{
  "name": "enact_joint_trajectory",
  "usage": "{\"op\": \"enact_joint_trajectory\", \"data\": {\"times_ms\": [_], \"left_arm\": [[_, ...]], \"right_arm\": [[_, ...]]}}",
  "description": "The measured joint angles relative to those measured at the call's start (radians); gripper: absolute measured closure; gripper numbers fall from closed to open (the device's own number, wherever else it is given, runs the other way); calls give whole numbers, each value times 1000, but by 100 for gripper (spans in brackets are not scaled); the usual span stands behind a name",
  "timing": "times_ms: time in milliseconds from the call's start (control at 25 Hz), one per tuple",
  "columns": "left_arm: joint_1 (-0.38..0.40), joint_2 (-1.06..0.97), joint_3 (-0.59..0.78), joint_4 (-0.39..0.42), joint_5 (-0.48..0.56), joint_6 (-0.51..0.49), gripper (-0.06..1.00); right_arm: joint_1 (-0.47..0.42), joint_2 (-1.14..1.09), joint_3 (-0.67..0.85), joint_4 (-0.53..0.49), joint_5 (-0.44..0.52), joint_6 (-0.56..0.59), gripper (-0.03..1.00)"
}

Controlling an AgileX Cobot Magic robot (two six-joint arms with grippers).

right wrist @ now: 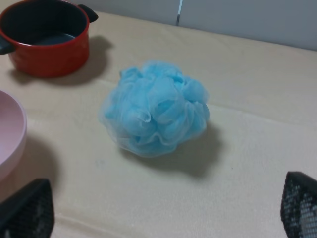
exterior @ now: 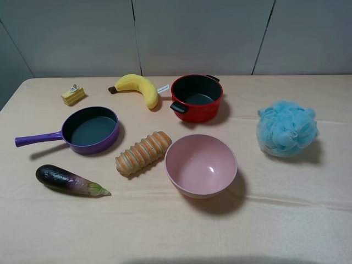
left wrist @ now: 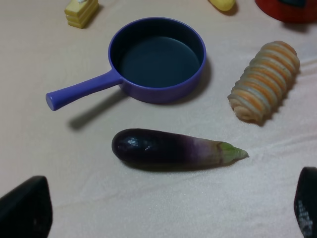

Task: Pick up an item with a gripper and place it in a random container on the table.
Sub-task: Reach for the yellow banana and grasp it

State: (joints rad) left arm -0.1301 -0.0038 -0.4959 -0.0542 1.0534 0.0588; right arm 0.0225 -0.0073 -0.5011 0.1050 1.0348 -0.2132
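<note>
Beige and slightly wrinkled, the cloth-covered table (exterior: 286, 220) carries the yellow plush banana (exterior: 138, 88) untouched at its far side, its white tag (exterior: 163, 88) just beside the red two-handled pot (exterior: 196, 98). Nearer sits the empty pale pink round bowl (exterior: 201, 165), a likely target. Both the left gripper (left wrist: 166, 218) and the right gripper (right wrist: 162, 215) hang with jaws spread wide and empty, seemingly since no grasp has begun.

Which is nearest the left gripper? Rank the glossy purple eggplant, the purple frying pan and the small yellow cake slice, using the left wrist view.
From the left gripper:
1. Glossy purple eggplant, lying just ahead of it.
2. Purple frying pan, beyond the eggplant.
3. Small yellow cake slice, farthest, past the pan on its handle side.
</note>
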Motion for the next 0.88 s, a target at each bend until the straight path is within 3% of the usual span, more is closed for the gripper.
{"op": "enact_joint_trajectory", "data": {"times_ms": [880], "left_arm": [[0, 0, 0, 0, 0, 0, -5]], "right_arm": [[0, 0, 0, 0, 0, 0, 27]]}}
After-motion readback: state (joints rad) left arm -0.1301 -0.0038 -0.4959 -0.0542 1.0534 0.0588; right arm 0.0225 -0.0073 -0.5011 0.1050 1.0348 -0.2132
